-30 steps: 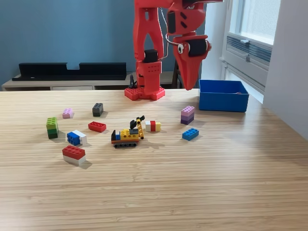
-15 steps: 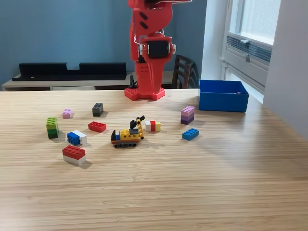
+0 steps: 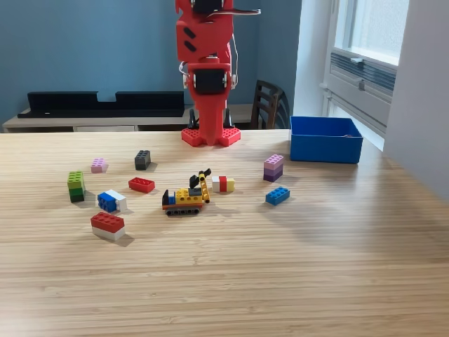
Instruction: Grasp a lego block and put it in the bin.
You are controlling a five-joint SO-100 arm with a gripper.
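Lego blocks: about a dozen lie scattered on the table (image 3: 295, 281), mostly in the exterior view's left and centre.
Nearest candidates: blue block (image 3: 277, 196) and purple stack (image 3: 273, 168), both apart from their neighbours and closest to the bin.
Bin (image 3: 325, 139): blue, open-topped, at the far right of the exterior view, well apart from the blocks.
Handling: judged light, rigid and smooth; a block may skid on the wood if nudged.
Hold: across the two flat long sides, not over the studs.
Harder picks: yellow vehicle (image 3: 185, 196) sits close to the red-yellow block (image 3: 223, 184), so it is crowded.
Gripper (image 3: 210, 133): points down near the arm base, above the table's far edge; nothing visible in it, though I cannot tell whether the jaws are parted.
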